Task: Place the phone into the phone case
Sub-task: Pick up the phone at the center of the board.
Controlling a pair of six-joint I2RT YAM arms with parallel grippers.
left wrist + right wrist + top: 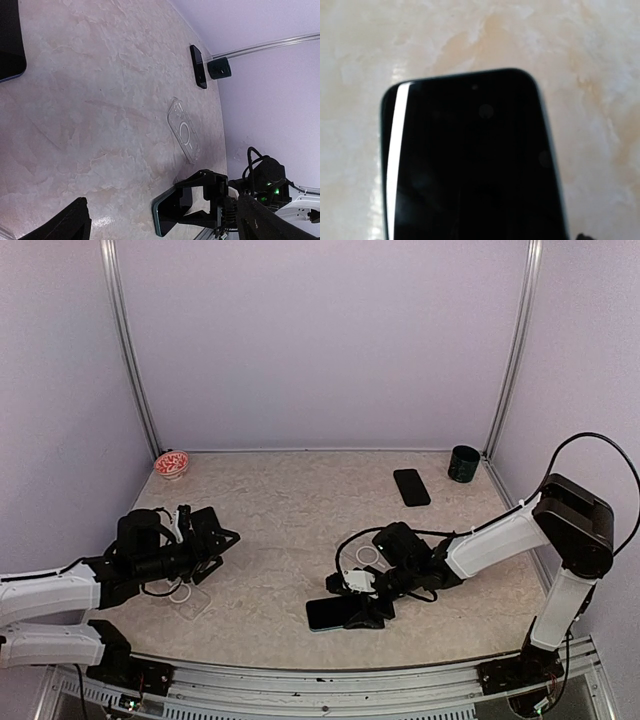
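Note:
A black phone with a teal edge [332, 614] lies low at the table's front middle. My right gripper [366, 611] is closing on its right end, with the jaws against its long edges. The phone fills the right wrist view [470, 165] and also shows in the left wrist view [170, 212]. A clear phone case with a ring [368, 557] lies just behind that gripper, and it shows in the left wrist view [184, 131]. A second clear case [188, 597] lies below my left gripper [212, 540], which is open and empty above the table.
A second black phone [411, 486] lies at the back right next to a dark green cup [463, 463]. A red bowl [172, 463] sits at the back left. A dark flat object [10, 40] shows in the left wrist view's corner.

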